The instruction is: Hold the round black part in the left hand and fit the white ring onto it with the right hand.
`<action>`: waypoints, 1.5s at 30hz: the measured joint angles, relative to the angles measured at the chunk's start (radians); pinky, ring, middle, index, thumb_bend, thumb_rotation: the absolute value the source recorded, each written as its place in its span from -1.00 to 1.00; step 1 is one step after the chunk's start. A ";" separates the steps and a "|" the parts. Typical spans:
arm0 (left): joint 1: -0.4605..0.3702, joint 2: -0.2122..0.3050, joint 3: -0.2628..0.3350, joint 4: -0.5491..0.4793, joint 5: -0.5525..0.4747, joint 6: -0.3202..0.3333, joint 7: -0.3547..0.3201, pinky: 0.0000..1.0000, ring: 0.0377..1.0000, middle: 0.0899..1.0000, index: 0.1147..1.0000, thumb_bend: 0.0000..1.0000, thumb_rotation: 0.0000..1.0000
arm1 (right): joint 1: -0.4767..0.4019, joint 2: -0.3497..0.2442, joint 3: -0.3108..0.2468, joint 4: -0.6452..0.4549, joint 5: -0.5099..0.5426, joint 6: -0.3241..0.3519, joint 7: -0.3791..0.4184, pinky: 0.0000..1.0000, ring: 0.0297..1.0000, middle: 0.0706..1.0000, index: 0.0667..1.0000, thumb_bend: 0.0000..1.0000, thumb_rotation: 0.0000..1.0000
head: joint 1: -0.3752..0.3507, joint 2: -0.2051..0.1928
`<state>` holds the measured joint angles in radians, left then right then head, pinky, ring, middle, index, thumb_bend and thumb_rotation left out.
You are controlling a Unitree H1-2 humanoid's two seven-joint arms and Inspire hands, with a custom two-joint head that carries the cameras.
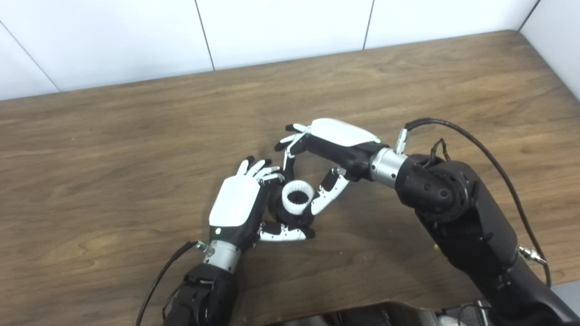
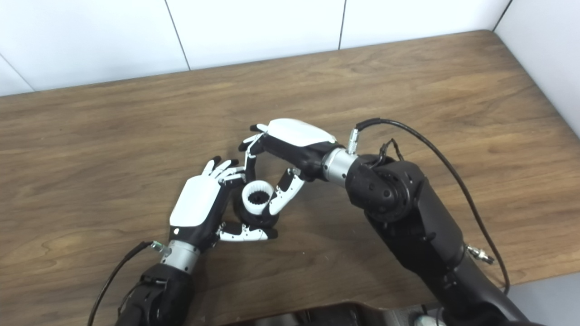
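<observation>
The round black part sits just above the wooden table, near its middle, with my left hand shut on it: fingers curl behind it and the thumb lies under its front. The white toothed ring rests on top of the black part, its opening facing up. My right hand reaches in from the right, pinching the ring between its thumb on the right side and a fingertip on the far left side. Its other fingers stay spread above the ring. How deep the ring sits on the part is hidden.
White wall panels close off the table's far edge and right side. A black cable loops off the right forearm, and another trails from the left wrist. The table's front edge runs just below both arms.
</observation>
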<state>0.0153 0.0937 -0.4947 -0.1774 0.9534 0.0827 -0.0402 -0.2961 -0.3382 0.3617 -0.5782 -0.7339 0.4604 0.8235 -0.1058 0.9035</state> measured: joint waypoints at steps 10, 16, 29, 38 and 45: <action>0.000 -0.003 0.000 -0.005 0.008 0.011 -0.006 1.00 0.83 0.58 -0.17 0.05 -0.89 | 0.000 0.000 0.005 0.001 -0.002 0.000 -0.003 1.00 1.00 0.71 -0.11 0.05 -0.73 | 0.005 0.005; 0.000 -0.003 0.000 -0.007 0.009 0.015 -0.009 1.00 0.83 0.58 -0.17 0.05 -0.89 | 0.000 0.000 0.013 0.001 -0.003 0.000 -0.010 1.00 1.00 0.71 -0.11 0.05 -0.73 | 0.005 0.009; 0.002 -0.002 0.001 -0.017 0.008 0.018 -0.019 1.00 0.83 0.57 -0.17 0.05 -0.89 | -0.002 -0.006 0.010 0.034 -0.001 -0.027 -0.034 1.00 1.00 0.72 -0.11 0.05 -0.73 | -0.006 0.009; 0.004 -0.002 0.001 -0.017 0.008 0.018 -0.018 1.00 0.82 0.57 -0.17 0.05 -0.88 | -0.005 -0.016 0.007 0.039 -0.003 -0.027 -0.034 1.00 1.00 0.73 -0.11 0.05 -0.73 | -0.008 0.006; 0.004 -0.002 0.001 -0.018 0.009 0.018 -0.018 1.00 0.82 0.57 -0.17 0.05 -0.89 | -0.005 -0.019 0.007 0.047 -0.003 -0.027 -0.034 1.00 1.00 0.72 -0.11 0.05 -0.73 | -0.014 0.008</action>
<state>0.0190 0.0917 -0.4933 -0.1950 0.9627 0.1009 -0.0580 -0.3011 -0.3571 0.3690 -0.5311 -0.7367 0.4334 0.7899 -0.1196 0.9112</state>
